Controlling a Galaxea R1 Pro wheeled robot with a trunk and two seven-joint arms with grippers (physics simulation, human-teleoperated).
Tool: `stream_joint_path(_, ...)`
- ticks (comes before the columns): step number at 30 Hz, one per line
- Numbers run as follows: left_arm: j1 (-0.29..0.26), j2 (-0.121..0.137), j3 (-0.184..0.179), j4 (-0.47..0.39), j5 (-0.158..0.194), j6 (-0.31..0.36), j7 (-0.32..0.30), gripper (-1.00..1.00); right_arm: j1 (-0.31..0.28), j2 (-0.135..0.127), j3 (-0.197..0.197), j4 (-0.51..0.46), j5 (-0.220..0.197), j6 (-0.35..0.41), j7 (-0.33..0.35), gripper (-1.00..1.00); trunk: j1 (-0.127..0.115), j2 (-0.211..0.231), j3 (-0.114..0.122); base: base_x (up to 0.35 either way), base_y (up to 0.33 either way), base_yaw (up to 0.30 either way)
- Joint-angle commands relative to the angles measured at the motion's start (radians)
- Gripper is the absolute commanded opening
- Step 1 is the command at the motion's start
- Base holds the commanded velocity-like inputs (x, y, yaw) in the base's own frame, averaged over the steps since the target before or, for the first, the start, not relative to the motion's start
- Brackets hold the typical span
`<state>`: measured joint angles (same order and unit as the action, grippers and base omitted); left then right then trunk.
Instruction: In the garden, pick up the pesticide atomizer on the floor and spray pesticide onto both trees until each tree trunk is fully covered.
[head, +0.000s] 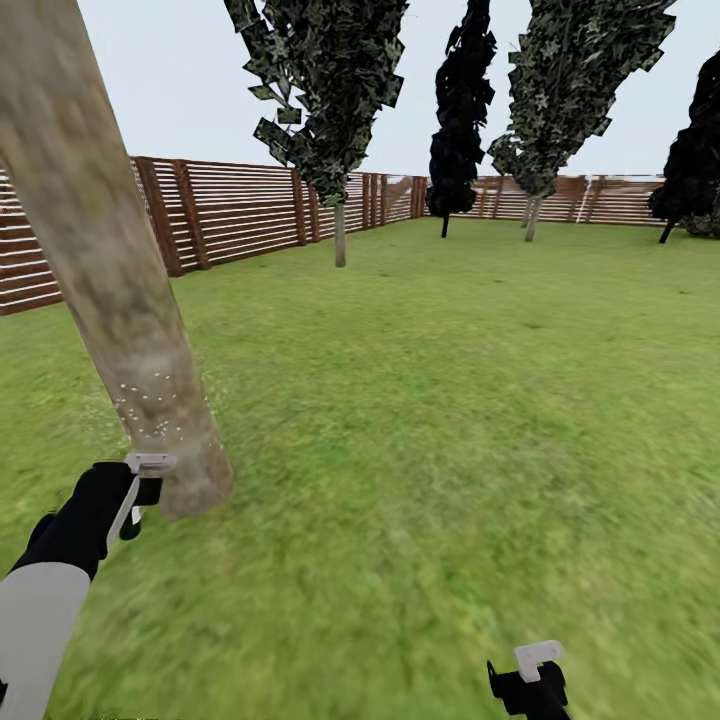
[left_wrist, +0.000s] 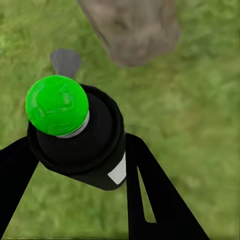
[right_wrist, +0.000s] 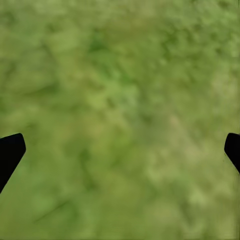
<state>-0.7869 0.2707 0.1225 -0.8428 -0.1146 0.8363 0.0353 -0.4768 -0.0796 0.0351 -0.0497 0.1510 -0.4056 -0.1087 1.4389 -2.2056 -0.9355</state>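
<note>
Nearest the lens: pesticide atomizer (left_wrist: 82, 142) seen end-on in the left wrist view, dark cylinder with a bright green ball on its cap, clamped between the two black fingers (left_wrist: 150, 195) of the left gripper (left_wrist: 75, 165).
Left gripper state: closed around the atomizer body, one finger on each side.
Atomizer location: off the grass, carried in the left gripper (head: 140, 490) low at the left of the head view, just beside the base of the near tree trunk (head: 120, 290).
Key relation: near tree trunk ahead of the capped end and slightly to the right, close but apparently not touching; flared foot of that trunk (left_wrist: 132, 30) visible beyond the cap.
Long axis: running along the gripper fingers, roughly level and forward; exact nozzle direction hard to read.
Spray evidence: fine white specks on the lower trunk just above the gripper; upper trunk bare of them, so coverage judged partial.
Nearer arm: left, by far.
Right gripper (head: 530, 680): spread wide and empty, fingertips (right_wrist: 10, 150) at the frame edges over the grass lawn (right_wrist: 120, 110).
Second tree (head: 340, 235): well apart, near the wooden fence (head: 240, 210).
Likely next need: raising the aim up the trunk.
</note>
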Motion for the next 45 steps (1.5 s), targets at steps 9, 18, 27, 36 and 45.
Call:
stream_joint_path(9, 0.008, -0.002, 0.001, -0.001, -0.008, 0.006, -0.002, -1.00, 0.000, 0.000, 0.003, 0.001, 0.010, -0.001, -0.009, 1.00, 0.000, 0.000, -0.001, 0.207, -0.219, 0.191)
stream_joint_path(18, 0.019, 0.001, 0.010, -0.001, -0.009, 0.006, -0.002, -1.00, 0.000, -0.002, 0.003, 0.001, 0.010, -0.001, -0.009, 1.00, 0.000, 0.000, -0.001, 0.232, -0.195, 0.002)
stream_joint_path(27, 0.114, 0.017, 0.091, -0.011, -0.009, -0.009, -0.004, -1.00, 0.000, 0.000, 0.003, 0.001, 0.010, -0.001, -0.009, 1.00, 0.000, 0.000, -0.001, 0.237, -0.182, 0.170)
stream_joint_path(36, 0.119, -0.008, 0.095, 0.014, -0.002, -0.110, -0.003, -1.00, 0.000, 0.001, 0.003, 0.001, 0.010, -0.001, -0.009, 1.00, 0.000, 0.000, -0.001, 0.197, -0.145, 0.277)
stream_joint_path(45, 0.120, -0.024, 0.095, 0.013, 0.003, -0.110, -0.005, -1.00, 0.000, 0.000, 0.003, 0.001, 0.010, -0.001, -0.009, 1.00, 0.000, 0.000, -0.001, 0.004, -0.144, 0.120)
